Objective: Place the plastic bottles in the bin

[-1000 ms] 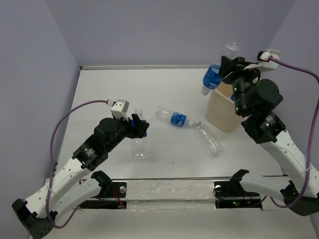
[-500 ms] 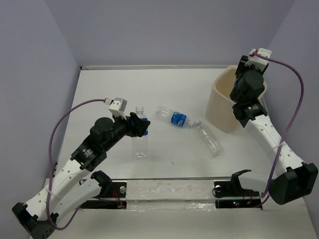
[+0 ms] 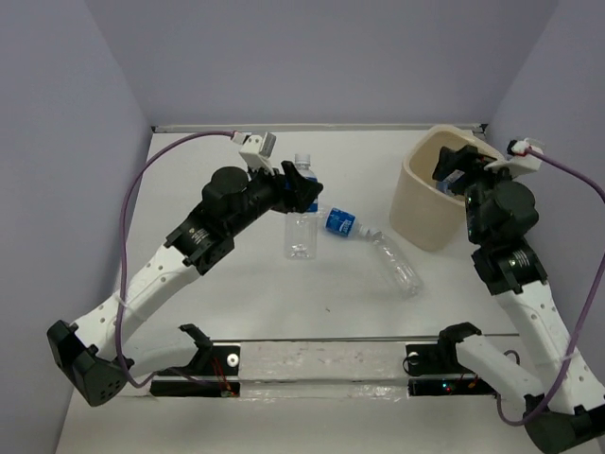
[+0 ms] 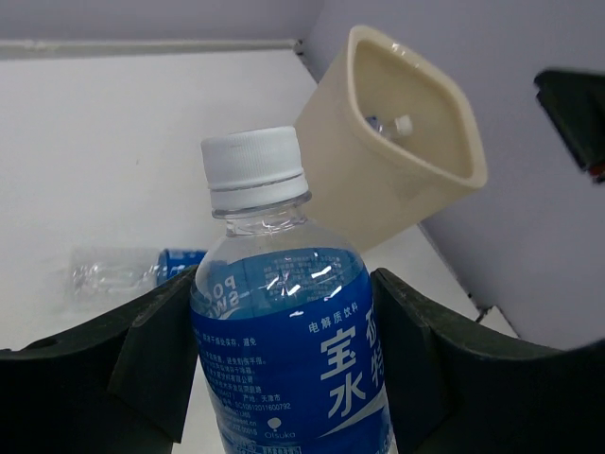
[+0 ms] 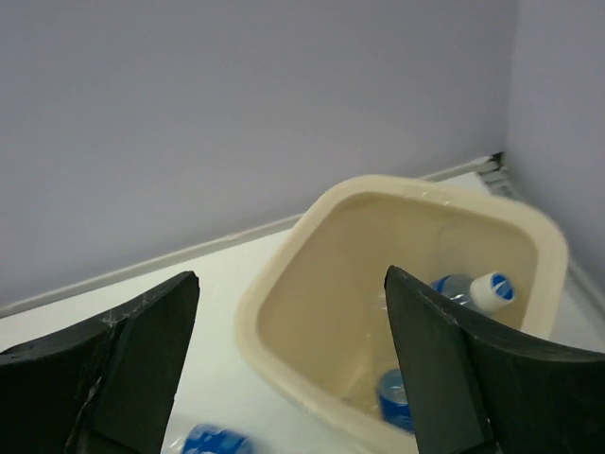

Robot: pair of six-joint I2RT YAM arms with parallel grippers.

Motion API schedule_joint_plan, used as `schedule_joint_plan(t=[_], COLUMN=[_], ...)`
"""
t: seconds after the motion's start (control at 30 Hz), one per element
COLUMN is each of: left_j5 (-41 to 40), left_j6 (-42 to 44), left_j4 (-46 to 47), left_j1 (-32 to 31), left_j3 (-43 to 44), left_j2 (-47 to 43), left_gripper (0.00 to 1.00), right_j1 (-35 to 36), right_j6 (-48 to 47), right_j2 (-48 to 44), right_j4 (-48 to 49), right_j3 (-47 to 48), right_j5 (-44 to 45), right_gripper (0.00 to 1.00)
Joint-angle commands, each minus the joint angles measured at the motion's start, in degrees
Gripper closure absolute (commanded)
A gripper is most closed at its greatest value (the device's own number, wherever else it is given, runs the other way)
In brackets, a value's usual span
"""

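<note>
Grip on held bottle [image 3: 300,235] by left end effector [image 3: 302,194]: clamped round upper body, bottle upright, white cap [image 3: 302,163] on top. Top view: only clear lower body visible below end effector; base contact w/ counter [image 3: 246,293] impossible to judge. Left wrist view, more detail: blue wrap label w/ white print, dark fingers [image 4: 151,350] pressed against both sides of label.

Bin [image 3: 416,213] at far right of counter, well apart from held bottle. Right end effector [image 3: 452,170] over bin's rim. Opening hard to read from top; right wrist view clearer: spread wide, nothing between, pointed about level over bin's mouth.

Bin contents: barely visible from top. Right wrist view: two bottles inside, capped bottle [image 5: 473,291] along right wall, second bottle [image 5: 392,395] w/ blue label lower down. Left wrist view: just one neck + cap inside.

On counter betw. arms, seen best from top: labelled bottle [image 3: 337,224] on its side, just beside held bottle; unlabelled bottle [image 3: 397,267] on its side, nr bin's base, roughly end to end w/ labelled one. Left wrist view: labelled bottle only, behind left finger. Right wrist view: mere blue scrap at bottom edge, too little to identify.
</note>
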Motion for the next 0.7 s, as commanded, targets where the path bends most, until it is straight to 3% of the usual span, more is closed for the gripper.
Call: schedule_joint_plan(t=[0.0,0.07,0.1,0.13,0.2,0.23,0.4,0.67], left_j5=[-3.39,-5.4,-5.85,-6.38,-7.52,-9.01,-12.97,-17.79], left_j6=[-0.41,-0.59,-1.11,-1.46,-1.73,-1.82,-1.47,-1.3], left_j4=[7.27,7.8,8.41,9.03,11.66,12.54,18.78,23.09], left_j1=[-2.25,-2.69,-2.78,-3.12,-3.91,-4.96,-7.78,-12.26], left_j3=[11.94,18.88,21.08,23.19,28.9,32.4,42.18,61.93], left_j2=[7.01,12.55,14.4,15.98,20.73,23.7,33.12,51.91], left_gripper=[0.85,0.85,0.85,0.85,0.85,0.85,0.85,0.84], right_j1=[-0.16,-0.16,-0.16,-0.16,-0.16,-0.16,-0.16,-0.16], right_j6=[13.53,15.82,16.7,18.19,20.39,21.01,24.62,26.29], right_j2=[-9.44,-14.72,-16.39,-17.88,-22.45,-23.95,-32.82,-38.63], right_j4=[-5.83,-6.18,-7.66,-8.72,-12.06,-12.85,-17.6,-22.18], right_j3=[-11.14,-15.21,-16.97,-18.56,-22.69,-23.92,-29.72,-32.9], right_j5=[-18.02,-22.42,-25.4,-26.65,-30.25,-31.83,-40.62,-43.36], right_gripper=[0.26,0.38,0.51,0.77,0.96,1.0,1.0,1.0])
